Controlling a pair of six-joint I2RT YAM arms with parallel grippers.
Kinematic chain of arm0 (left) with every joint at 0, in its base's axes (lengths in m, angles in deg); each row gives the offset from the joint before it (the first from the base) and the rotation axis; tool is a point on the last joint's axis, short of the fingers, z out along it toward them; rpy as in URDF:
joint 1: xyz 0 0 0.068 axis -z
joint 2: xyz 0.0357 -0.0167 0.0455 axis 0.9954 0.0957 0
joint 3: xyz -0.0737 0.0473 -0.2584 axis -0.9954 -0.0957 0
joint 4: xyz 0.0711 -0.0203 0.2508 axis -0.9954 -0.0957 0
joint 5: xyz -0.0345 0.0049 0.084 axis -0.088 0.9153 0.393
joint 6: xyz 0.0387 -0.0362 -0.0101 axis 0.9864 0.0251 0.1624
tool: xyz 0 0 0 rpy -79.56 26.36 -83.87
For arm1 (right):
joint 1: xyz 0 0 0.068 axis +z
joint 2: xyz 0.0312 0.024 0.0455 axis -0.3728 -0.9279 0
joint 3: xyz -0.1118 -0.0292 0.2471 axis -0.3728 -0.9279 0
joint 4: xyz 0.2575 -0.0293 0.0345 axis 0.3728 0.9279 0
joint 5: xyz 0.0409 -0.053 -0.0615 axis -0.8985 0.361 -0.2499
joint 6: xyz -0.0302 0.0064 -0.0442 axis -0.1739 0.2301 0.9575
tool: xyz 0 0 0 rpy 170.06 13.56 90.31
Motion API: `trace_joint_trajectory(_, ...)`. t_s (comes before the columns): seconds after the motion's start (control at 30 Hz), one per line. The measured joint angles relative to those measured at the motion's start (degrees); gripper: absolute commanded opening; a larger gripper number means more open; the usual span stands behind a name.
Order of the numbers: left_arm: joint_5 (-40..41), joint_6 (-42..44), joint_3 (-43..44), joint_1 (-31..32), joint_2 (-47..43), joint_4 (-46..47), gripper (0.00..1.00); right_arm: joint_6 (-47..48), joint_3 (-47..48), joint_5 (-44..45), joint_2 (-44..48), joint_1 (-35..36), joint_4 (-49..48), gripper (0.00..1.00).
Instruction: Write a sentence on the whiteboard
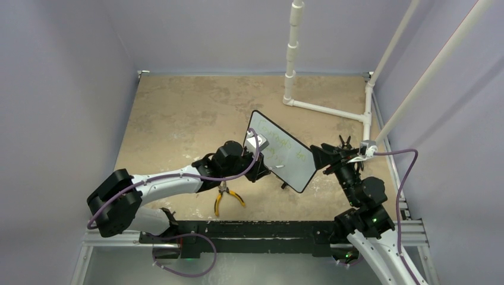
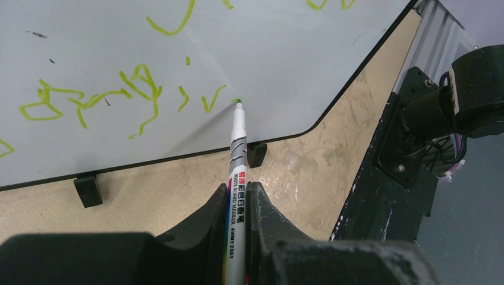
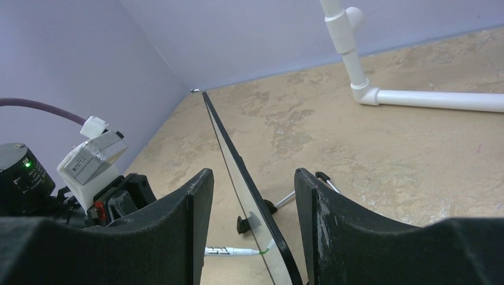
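Lavender walls (image 1: 208, 35) close round a mottled tan tabletop (image 1: 178, 113), with a white pipe frame (image 1: 291, 59) standing behind the whiteboard (image 1: 285, 157). From above, the whiteboard stands upright and skewed, right of the table's middle. Yellow-handled pliers (image 1: 224, 199) lie in front of it, toward the arm bases.

Only the left wrist view shows the green sentence (image 2: 95, 98) plainly, as scrawled rows. There the left gripper (image 2: 239, 196) is clamped on a marker (image 2: 238, 148), whose green tip touches the whiteboard just past the lower row's last mark, above a black foot (image 2: 257, 153).

Only the right wrist view shows the right gripper (image 3: 252, 178) with its fingers spread. The whiteboard's edge runs between them, with a clear gap to one finger.
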Motion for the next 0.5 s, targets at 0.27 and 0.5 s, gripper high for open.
trace_joint_trajectory(0.27, -0.31, -0.13, 0.33, 0.46, 0.42, 1.05, 0.0, 0.0, 0.0, 0.0, 0.0, 0.0, 0.0, 0.56)
trace_joint_trajectory(0.5, -0.11, -1.09, 0.33, 0.63, 0.39, 2.62, 0.0, 0.0, 0.0, 0.0, 0.0, 0.0, 0.0, 0.56)
